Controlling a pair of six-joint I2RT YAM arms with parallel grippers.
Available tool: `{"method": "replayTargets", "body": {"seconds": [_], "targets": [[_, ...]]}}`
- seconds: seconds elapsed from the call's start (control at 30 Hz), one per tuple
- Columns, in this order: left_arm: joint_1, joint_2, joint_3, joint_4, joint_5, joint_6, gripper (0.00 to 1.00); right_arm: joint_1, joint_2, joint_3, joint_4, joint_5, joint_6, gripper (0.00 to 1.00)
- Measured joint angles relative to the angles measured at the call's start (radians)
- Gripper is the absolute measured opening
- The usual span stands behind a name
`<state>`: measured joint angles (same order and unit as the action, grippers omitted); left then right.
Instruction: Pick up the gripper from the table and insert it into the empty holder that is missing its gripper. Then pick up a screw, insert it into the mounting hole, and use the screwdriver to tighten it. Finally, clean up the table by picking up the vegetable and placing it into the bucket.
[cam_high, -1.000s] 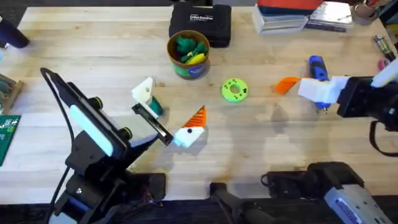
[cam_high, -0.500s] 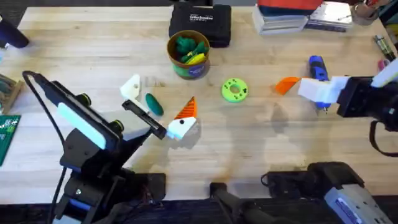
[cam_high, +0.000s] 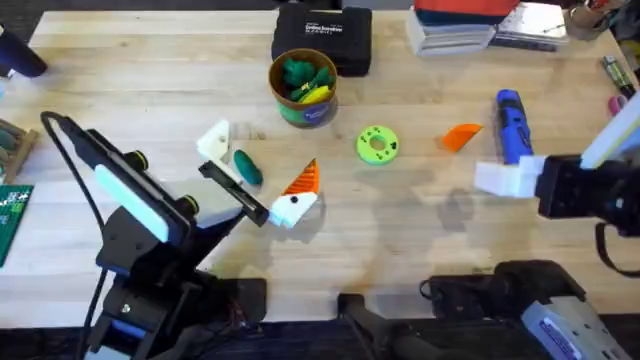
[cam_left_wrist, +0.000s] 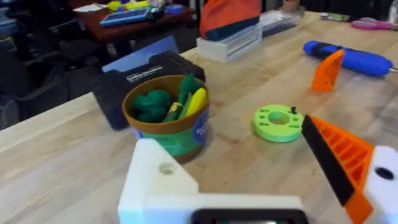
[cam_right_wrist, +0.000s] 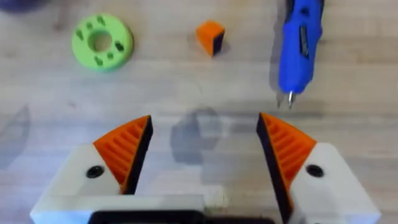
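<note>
- Vegetable of small, dark green, elongated toy kind (cam_high: 247, 167) is lying on the light wooden table (cam_high: 420, 250), left of the middle and in front of the bucket.
- The left gripper (cam_high: 258, 158), with white fingers and an orange ribbed pad on only one of them, is standing spread wide around the vegetable. One finger is sitting on either side of it and neither is pressing on it. The vegetable is lying nearer the far white finger (cam_high: 213, 140) than the near orange-padded one (cam_high: 303, 180).
- The small round green bucket with a yellow-orange rim and a label (cam_high: 303, 90) is standing upright toward the back of the table. It is holding a bright green leafy toy (cam_high: 297, 72) and a yellow toy piece (cam_high: 316, 94).
- A black tool case (cam_high: 322, 38) is sitting just behind the bucket.
- A flat lime-green round disc with holes (cam_high: 377, 144) is lying to the right of the bucket, apart from it.
- A small loose orange wedge-shaped piece (cam_high: 460, 135) is resting between the disc and the screwdriver.
- The screwdriver with a thick bright blue cylindrical handle and a short metal tip (cam_high: 511, 125) is lying flat on the right side, tip toward the arms' bases.
- The right gripper (cam_right_wrist: 205, 146) is hanging with its fingers wide apart over bare table, gripping nothing, near the screwdriver's tip.
</note>
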<state>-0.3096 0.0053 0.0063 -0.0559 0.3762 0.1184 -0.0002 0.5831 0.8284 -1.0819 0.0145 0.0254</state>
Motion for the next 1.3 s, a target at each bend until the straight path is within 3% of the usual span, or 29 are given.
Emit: {"method": "replayTargets", "body": {"seconds": [0.27, 0.4, 0.5, 0.53, 0.63, 0.9, 1.1, 1.3], "targets": [[0.0, 0.0, 0.0, 0.002, 0.261, -0.007, 0.985, 0.0, 0.0, 0.0, -0.092, 0.0, -0.004, 0.993], [0.0, 0.0, 0.0, -0.002, 0.356, -0.071, 0.985, 0.0, 0.0, 0.0, -0.093, 0.0, -0.004, 0.994], [0.0, 0.0, 0.0, -0.004, 0.388, -0.128, 0.985, 0.0, 0.0, 0.0, -0.091, 0.0, -0.004, 0.993], [0.0, 0.0, 0.0, -0.005, 0.405, -0.18, 0.985, 0.0, 0.0, 0.0, -0.057, 0.0, -0.004, 0.994], [0.0, 0.0, 0.0, -0.006, 0.422, -0.209, 0.985, 0.0, 0.0, 0.0, -0.007, -0.002, -0.004, 0.994], [0.0, 0.0, 0.0, -0.011, 0.489, -0.233, 0.985, 0.0, 0.0, 0.0, 0.056, -0.041, 0.005, 0.994], [0.0, 0.0, 0.0, -0.012, 0.503, -0.237, 0.985, 0.0, 0.004, 0.001, 0.207, -0.076, 0.026, 0.993], [0.0, 0.0, 0.0, -0.013, 0.504, -0.24, 0.985, 0.0, 0.165, 0.074, 0.168, -0.104, -0.071, 0.993]]}}
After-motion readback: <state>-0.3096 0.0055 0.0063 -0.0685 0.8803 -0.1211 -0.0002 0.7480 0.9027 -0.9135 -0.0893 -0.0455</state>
